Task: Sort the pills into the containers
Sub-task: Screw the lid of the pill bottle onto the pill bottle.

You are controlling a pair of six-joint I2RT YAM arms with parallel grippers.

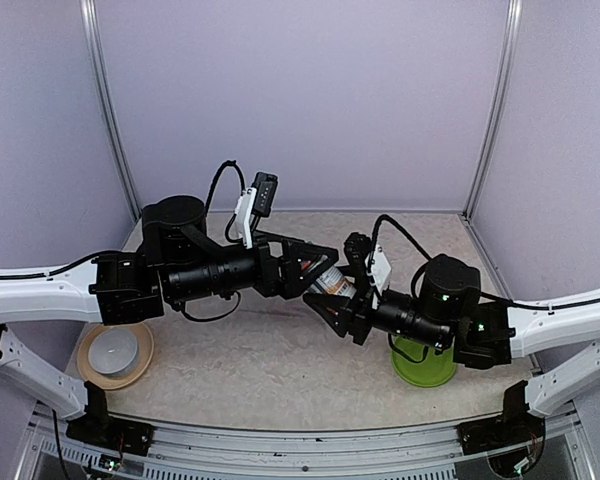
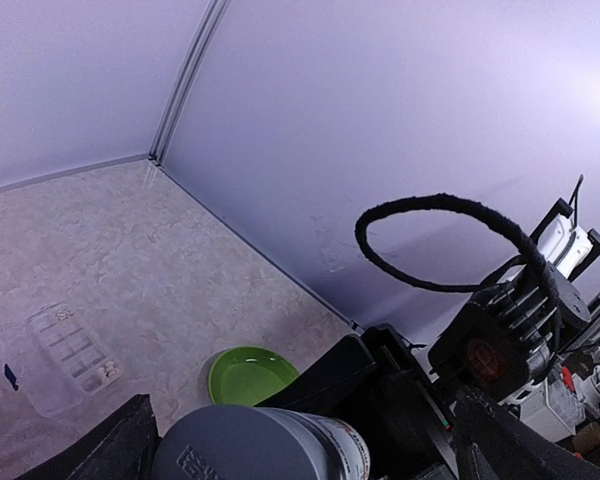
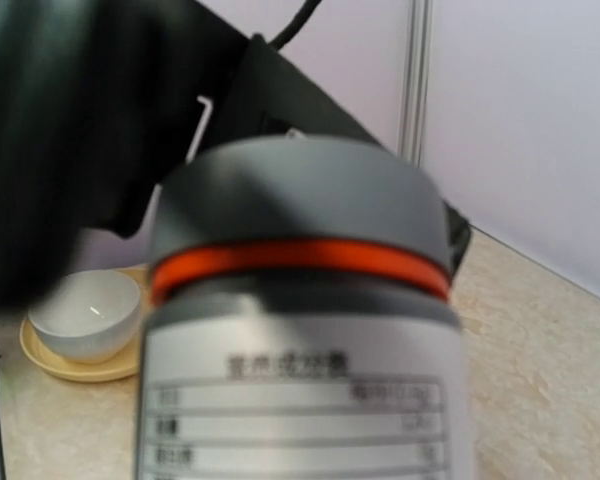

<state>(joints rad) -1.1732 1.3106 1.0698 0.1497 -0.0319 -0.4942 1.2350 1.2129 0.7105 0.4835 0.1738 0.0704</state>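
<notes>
Two arms: meet over mid-table [image 1: 280,350] in top view, L from left, R from right.
Left end effector [image 1: 318,270]: jaws spread wide at cap end of bottle; grips nothing.
Right end effector [image 1: 342,300]: part-closed on bottle body, holding it.
Bottle [image 1: 332,285]: off the table, tilted, between the two end effectors; white-and-orange label shows.
Bowl [image 1: 113,348]: white, sits on tan plate [image 1: 90,372], near-left of table beside L arm.
Green plate [image 1: 425,368]: near-right, partly under R arm.
L wrist view: gray cap [image 2: 250,445] at bottom centre, between the spread fingers [image 2: 120,445]; contact w/ cap can't tell.
Pill organizer [image 2: 65,350]: clear, lies flat on table beyond the cap; small pale pills [image 2: 102,372] in one end cell. Green plate near it, not touching.
R wrist view: bottle v. close, fills most of frame, blurred. Gray cap on top, orange ring [image 3: 300,262] under it, printed label below.
Background, R wrist: bowl on tan plate at left, on table behind bottle.
</notes>
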